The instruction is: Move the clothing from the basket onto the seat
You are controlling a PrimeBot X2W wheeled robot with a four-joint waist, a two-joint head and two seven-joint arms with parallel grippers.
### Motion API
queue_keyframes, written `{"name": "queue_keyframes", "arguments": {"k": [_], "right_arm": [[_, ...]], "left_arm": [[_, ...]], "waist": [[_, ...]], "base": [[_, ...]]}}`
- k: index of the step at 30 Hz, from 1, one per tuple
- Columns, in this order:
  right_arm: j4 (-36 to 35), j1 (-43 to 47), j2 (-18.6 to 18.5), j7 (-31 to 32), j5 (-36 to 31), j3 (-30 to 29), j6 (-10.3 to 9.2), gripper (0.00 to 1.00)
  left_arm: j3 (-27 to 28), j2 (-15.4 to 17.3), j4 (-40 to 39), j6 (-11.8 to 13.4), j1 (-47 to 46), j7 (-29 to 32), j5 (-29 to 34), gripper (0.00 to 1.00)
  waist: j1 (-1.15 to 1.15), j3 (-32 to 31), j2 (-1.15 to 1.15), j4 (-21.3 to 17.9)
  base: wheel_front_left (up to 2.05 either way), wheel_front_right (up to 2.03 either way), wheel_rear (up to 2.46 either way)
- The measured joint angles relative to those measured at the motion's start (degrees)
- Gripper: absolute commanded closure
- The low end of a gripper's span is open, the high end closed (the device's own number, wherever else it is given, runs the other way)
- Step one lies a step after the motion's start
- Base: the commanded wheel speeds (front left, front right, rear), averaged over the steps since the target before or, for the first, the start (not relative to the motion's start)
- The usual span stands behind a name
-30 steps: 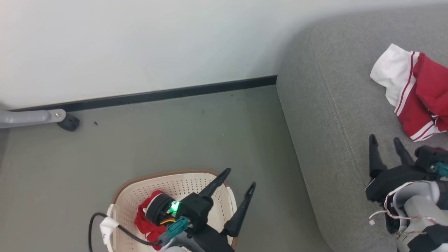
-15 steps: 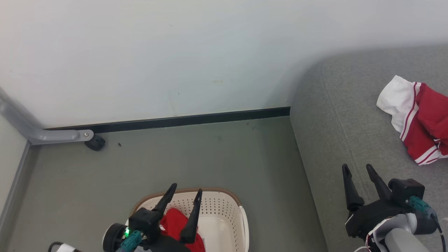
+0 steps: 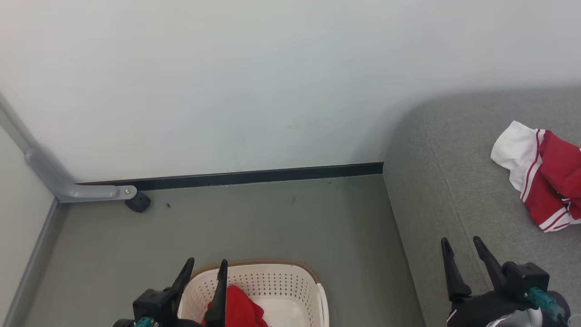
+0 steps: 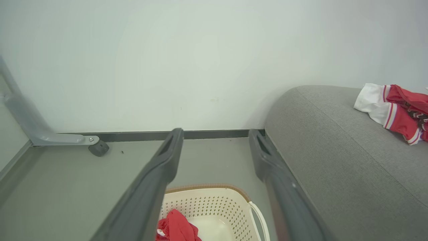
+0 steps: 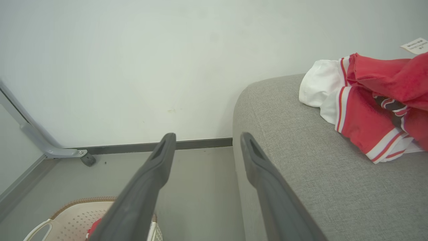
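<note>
both jaws stand wide apart with nothing between them. left gripper (image 3: 205, 262) sits at the lower left of the head view, fingers pointing up, over the near-left part of the basket (image 3: 277, 284). its right-hand finger overlaps the red garment (image 3: 240, 311) in that view; cannot tell if it touches. in the left wrist view the left gripper (image 4: 216, 134) frames the basket (image 4: 217, 204), and the red garment (image 4: 177, 229) lies bunched low in the basket's left part, down near the finger bases and well short of the tips.

right gripper (image 3: 461, 240) is at the lower right, fingers up, over the front part of the seat (image 3: 435, 190), empty. the red-and-white garment (image 3: 542, 181) lies crumpled on the seat, up and to the right of this gripper, apart from it. in the right wrist view the right gripper (image 5: 207, 135) has the red-and-white garment (image 5: 367, 100) off to the right of its right-hand finger, outside the gap, resting on the seat (image 5: 301, 174). the basket (image 5: 73, 211) shows at the lower left beside the other finger, with a sliver of red inside.

the basket stands on the grey floor (image 3: 272, 218), left of the seat and not touching it. a grey metal bar ends in a black foot (image 3: 138, 202) by the black skirting (image 3: 254, 176).
</note>
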Motion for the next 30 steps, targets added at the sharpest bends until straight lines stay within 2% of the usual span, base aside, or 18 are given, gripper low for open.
{"name": "queue_keyframes", "arguments": {"k": [9, 30], "right_arm": [[-5.22, 5.31, -0.35, 0.00, -1.51, -0.27, -1.42, 0.00], [-11.02, 7.47, -0.65, 0.00, -3.07, -1.13, -2.43, 0.00]], "left_arm": [[1.92, 0.05, 0.19, 0.52, 3.03, -0.47, -0.20, 0.00], [3.94, -0.23, 1.04, 0.58, 3.94, -0.49, -0.31, 0.00]], "waist": [[0.00, -1.89, 0.00, 0.63], [0.00, -2.10, 0.00, 0.30]], "base": [[0.00, 0.00, 0.00], [0.00, 0.00, 0.00]]}}
